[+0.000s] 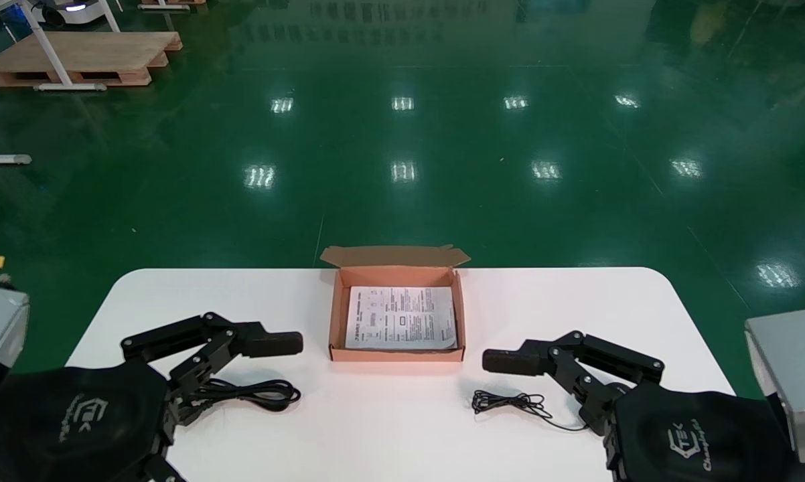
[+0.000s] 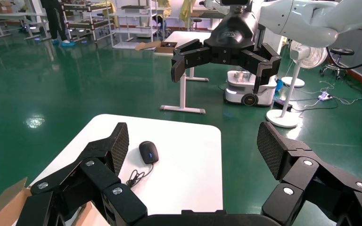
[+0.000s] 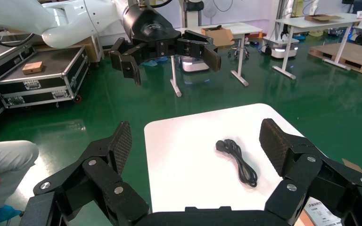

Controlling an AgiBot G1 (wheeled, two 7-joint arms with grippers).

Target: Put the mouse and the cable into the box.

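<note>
Hovering high over the near part of the white rounded table (image 1: 389, 428), the left gripper (image 1: 242, 371) has its black fingers spread wide and grips nothing. The bundled black cable (image 1: 262, 393) lies on the table beneath it, its long axis running across the table toward the centre. Opposite, the right gripper (image 1: 543, 387) is likewise spread and empty, above the small black computer mouse (image 2: 148, 151), whose thin cord (image 1: 509, 402) trails toward the middle. Each arm is nearest its own item. Farther back, between the two arms, sits the open orange cardboard box (image 1: 336, 314) with a printed leaflet (image 1: 401, 318) flat inside. Both items lie outside it.
</note>
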